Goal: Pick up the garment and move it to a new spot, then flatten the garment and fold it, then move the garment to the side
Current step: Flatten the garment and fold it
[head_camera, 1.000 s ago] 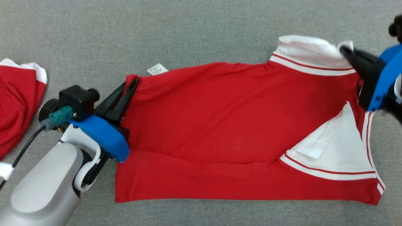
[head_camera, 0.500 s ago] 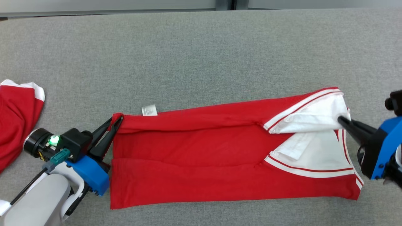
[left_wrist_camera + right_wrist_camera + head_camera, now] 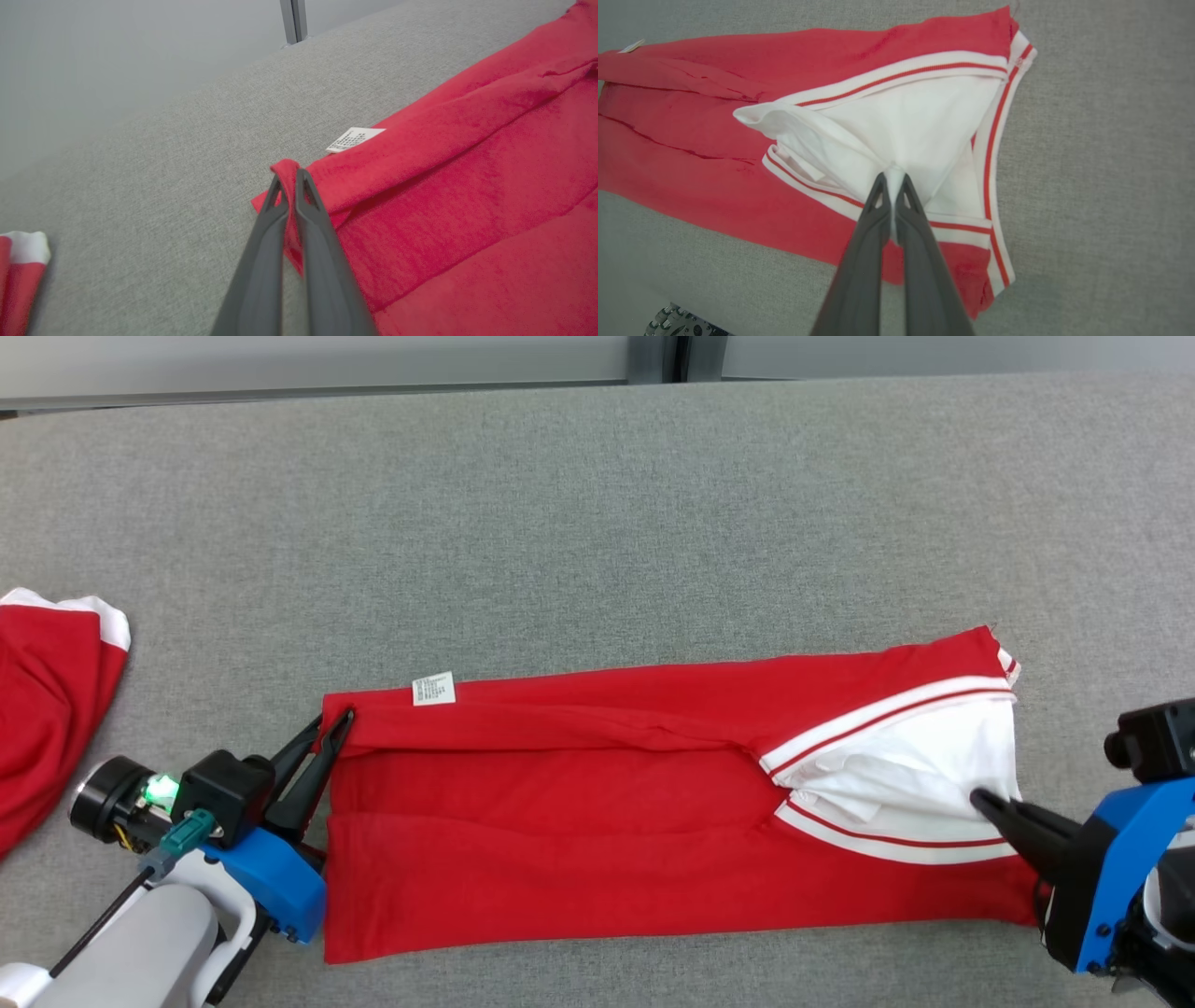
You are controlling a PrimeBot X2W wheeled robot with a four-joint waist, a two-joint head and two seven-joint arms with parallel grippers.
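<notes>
A red garment (image 3: 597,821) with white, red-striped trim lies in a long folded band across the grey surface. Its far long edge is turned over toward me. My left gripper (image 3: 338,721) is shut on the red corner at the band's left end, with cloth pinched between the fingers (image 3: 290,179). At the right end my right gripper (image 3: 980,798) is shut on the white cloth (image 3: 896,140) of the garment (image 3: 738,140), which bunches up at the fingertips (image 3: 891,179). A small white label (image 3: 433,689) sticks out from the far edge near the left corner.
Another red and white garment (image 3: 47,691) lies at the left edge of the grey surface (image 3: 597,523). The surface's far edge runs along the top, with a pale wall and a dark post (image 3: 658,357) behind it.
Both grippers have drawn the garment's far edge toward me, folding it over into a narrower band. The head camera has also tilted up, so the surface's far edge now shows.
</notes>
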